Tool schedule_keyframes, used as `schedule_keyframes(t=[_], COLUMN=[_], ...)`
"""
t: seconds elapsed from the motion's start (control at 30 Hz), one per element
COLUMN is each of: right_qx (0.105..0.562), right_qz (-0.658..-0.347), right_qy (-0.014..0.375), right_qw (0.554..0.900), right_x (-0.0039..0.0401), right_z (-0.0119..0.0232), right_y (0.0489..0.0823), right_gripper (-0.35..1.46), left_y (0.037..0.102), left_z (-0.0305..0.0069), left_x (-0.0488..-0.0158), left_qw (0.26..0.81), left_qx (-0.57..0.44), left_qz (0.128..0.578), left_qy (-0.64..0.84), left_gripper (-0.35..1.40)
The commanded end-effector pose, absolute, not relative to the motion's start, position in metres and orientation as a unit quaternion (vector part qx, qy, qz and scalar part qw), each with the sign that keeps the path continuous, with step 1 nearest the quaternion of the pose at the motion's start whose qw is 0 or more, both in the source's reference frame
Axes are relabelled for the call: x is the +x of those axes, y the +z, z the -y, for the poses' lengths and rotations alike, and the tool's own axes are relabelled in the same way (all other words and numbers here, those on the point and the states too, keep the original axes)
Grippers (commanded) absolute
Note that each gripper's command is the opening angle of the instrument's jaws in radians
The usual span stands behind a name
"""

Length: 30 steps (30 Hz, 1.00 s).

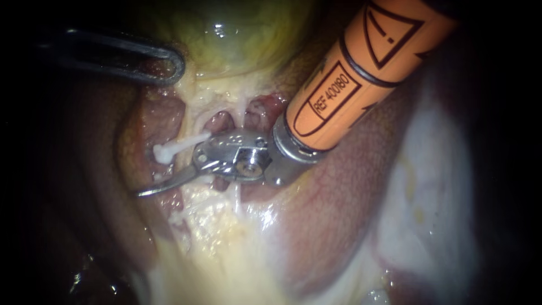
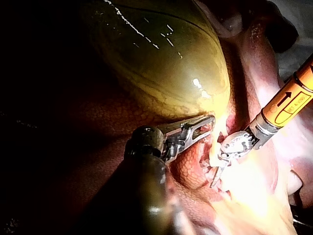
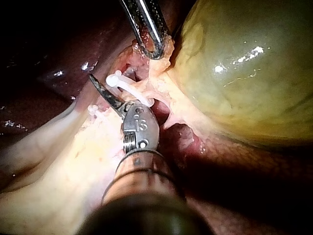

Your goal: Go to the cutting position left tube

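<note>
**A:** Tissue (image 1: 316,214) all wet and glossy, pitch dark around. Left instrument (image 1: 172,66)?

**B:** Clamped on yellow tissue (image 1: 193,91) under gallbladder (image 1: 237,34). Right instrument (image 1: 161,176): open-bladed, parked beside left tube (image 1: 219,121), near white clip (image 1: 169,148).

The light sits on the middle of my endoscope view, and the edges drop to black. Wet glare flashes on the gallbladder (image 1: 217,27) and the fat (image 1: 217,226) beside my right instrument (image 1: 164,182); my left instrument (image 1: 176,65) lies in shadow.
</note>
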<state>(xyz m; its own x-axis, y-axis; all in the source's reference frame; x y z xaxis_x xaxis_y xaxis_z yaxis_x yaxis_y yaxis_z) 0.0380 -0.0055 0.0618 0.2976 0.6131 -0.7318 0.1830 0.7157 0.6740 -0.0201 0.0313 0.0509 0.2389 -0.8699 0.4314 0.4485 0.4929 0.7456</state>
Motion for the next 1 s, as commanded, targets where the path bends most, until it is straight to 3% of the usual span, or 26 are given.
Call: schedule_keyframes(t=[0.03, 0.53, 0.8, 1.0], right_qx=[0.347, 0.346, 0.389, 0.436], right_qz=[-0.574, -0.574, -0.578, -0.595], right_qy=[0.148, 0.161, 0.127, 0.108], right_qw=[0.727, 0.725, 0.706, 0.667], right_x=[0.0379, 0.0328, 0.0322, 0.0320], right_z=[0.0054, 0.0023, 0.0030, 0.0036], right_y=[0.0618, 0.0595, 0.0594, 0.0592], right_gripper=[1.12, 1.12, 1.12, 1.09], left_y=[0.0509, 0.0514, 0.0514, 0.0514], left_z=[-0.0313, -0.0316, -0.0316, -0.0316], left_x=[-0.0201, -0.0189, -0.0189, -0.0189], left_qw=[0.748, 0.749, 0.749, 0.749], left_qx=[0.244, 0.246, 0.248, 0.248], left_qz=[0.432, 0.433, 0.433, 0.433], left_qy=[-0.440, -0.437, -0.436, -0.436], left_gripper=[-0.35, -0.35, -0.35, -0.35])
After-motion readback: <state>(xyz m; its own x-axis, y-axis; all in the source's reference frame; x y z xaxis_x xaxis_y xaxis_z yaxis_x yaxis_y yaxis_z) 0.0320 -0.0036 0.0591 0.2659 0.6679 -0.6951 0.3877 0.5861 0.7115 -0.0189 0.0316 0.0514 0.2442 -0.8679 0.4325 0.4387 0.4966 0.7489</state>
